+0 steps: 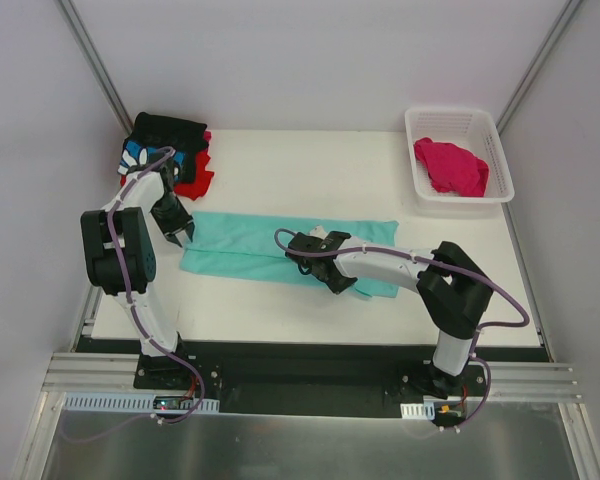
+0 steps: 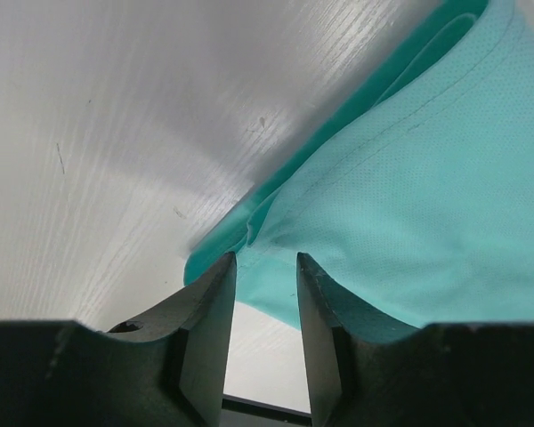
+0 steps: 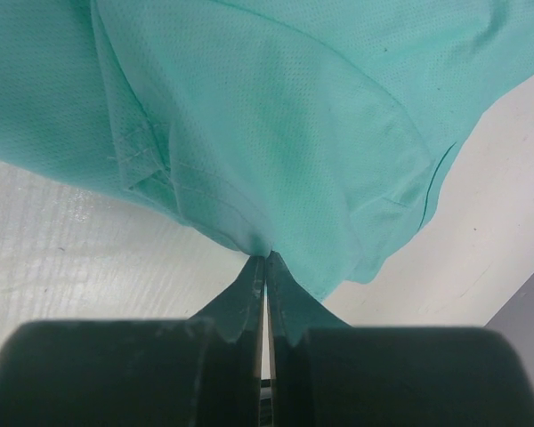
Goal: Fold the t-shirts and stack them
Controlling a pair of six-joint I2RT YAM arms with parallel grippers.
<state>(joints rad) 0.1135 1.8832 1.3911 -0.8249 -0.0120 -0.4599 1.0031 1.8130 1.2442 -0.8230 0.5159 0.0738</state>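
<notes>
A mint-teal t-shirt (image 1: 242, 250) lies as a long folded strip across the middle of the white table (image 1: 300, 170). My left gripper (image 1: 181, 236) hangs at the strip's left end, jaws open. In the left wrist view its fingertips (image 2: 222, 267) straddle the shirt's corner (image 2: 409, 196) without pinching it, and my left gripper (image 2: 265, 258) holds nothing. My right gripper (image 1: 302, 243) is shut on a fold of the teal shirt near its middle. In the right wrist view my right gripper (image 3: 267, 256) pinches the cloth (image 3: 276, 116), which bunches up at the tips. A black shirt with a blue-and-white print (image 1: 165, 135) lies on a red one (image 1: 196, 180) at the back left.
A white lattice basket (image 1: 458, 113) stands at the back right with a magenta-pink shirt (image 1: 450, 166) crumpled inside. The table's left edge runs close to the left arm (image 1: 115, 250). Grey walls close in on both sides.
</notes>
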